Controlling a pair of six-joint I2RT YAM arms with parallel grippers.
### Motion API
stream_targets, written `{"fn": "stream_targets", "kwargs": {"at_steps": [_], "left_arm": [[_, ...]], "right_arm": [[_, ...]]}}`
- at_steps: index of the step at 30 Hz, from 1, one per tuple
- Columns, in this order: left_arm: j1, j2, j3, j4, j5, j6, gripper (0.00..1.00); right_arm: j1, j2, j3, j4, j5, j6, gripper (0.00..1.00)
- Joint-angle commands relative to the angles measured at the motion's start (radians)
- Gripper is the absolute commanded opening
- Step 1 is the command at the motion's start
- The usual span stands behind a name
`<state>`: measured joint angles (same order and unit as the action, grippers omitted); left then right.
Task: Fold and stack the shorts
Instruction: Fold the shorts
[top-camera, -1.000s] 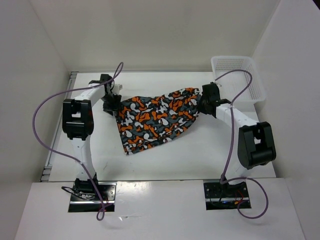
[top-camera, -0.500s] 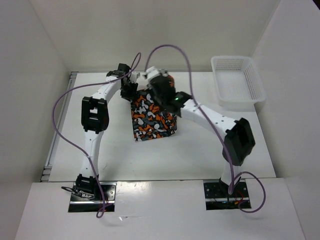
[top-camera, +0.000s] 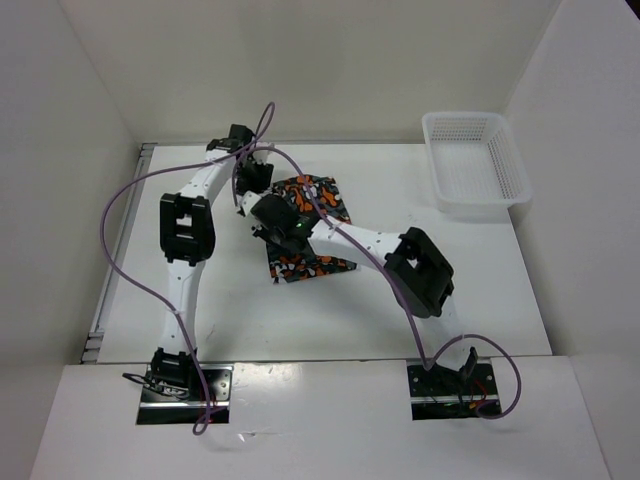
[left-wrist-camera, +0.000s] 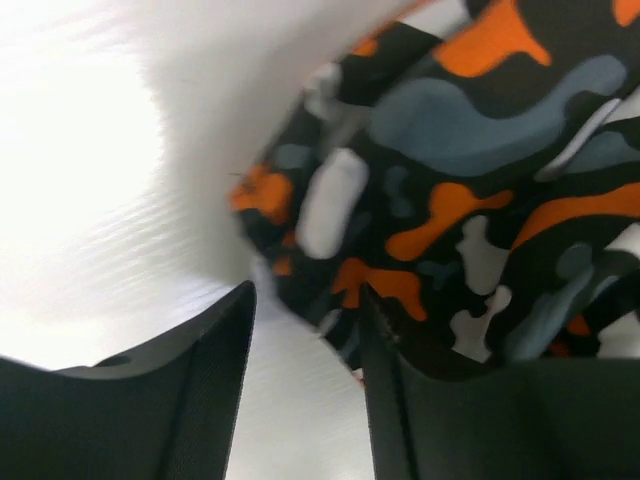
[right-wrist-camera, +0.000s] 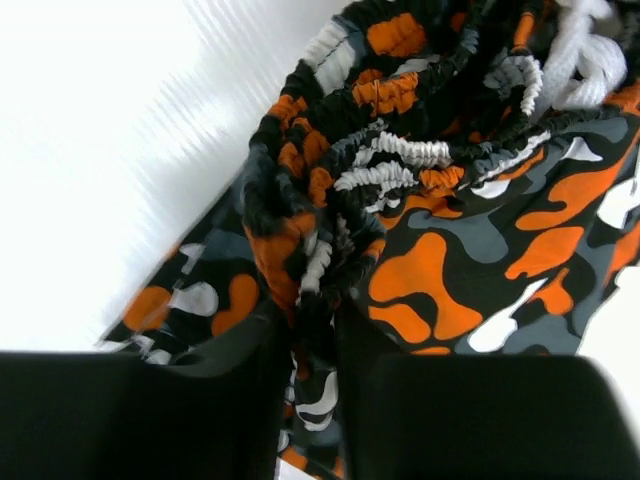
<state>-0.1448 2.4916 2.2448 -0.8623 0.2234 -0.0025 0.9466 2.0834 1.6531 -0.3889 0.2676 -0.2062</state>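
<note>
Now, with the orange, black, grey and white camouflage cloth shorts (top-camera: 322, 198) upper centre-left on the white surface (top-camera: 480, 280), the right end effector (right-wrist-camera: 310, 318), fingers slightly apart at their waistband (right-wrist-camera: 400, 160), should grip it and lower it flat while the left end effector (left-wrist-camera: 305, 295), fingers apart at the cloth's edge, steadies.

Top external: fixed high, behind the arm bases (top-camera: 185, 378), facing down and forward; far off, takes in the whole counter (top-camera: 480, 290).
Left wrist: rides the left claw (left-wrist-camera: 305, 300), fingers along the bottom edge; faces down, very near, blurred.
Right wrist: rides the right claw (right-wrist-camera: 305, 330); faces down, very near.
Shared: all three catch the shorts (top-camera: 318, 197); each wrist view shows one patch plus bare counter.
</note>
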Motion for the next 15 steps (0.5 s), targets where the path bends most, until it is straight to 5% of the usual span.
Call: {"fn": "stream_targets", "kwargs": {"at_steps": [1, 2, 5, 8, 15], "left_arm": [[0.054, -0.002, 0.068, -0.009, -0.036, 0.002, 0.59], [0.065, -0.002, 0.079, -0.009, -0.059, 0.002, 0.63], [0.116, -0.013, 0.127, -0.009, -0.104, 0.002, 0.68], [0.158, -0.054, 0.167, -0.009, -0.139, 0.002, 0.71], [0.105, -0.226, 0.083, -0.021, -0.032, 0.002, 0.75]], "right_arm": [[0.027, 0.001, 0.102, 0.022, -0.048, -0.012, 0.30], [0.041, 0.001, 0.111, 0.012, -0.082, 0.001, 0.41], [0.050, -0.012, 0.160, -0.007, -0.148, 0.037, 0.55], [0.050, -0.089, 0.151, 0.014, -0.204, 0.074, 0.59], [-0.058, -0.376, -0.226, 0.252, -0.221, 0.302, 0.62]]}}
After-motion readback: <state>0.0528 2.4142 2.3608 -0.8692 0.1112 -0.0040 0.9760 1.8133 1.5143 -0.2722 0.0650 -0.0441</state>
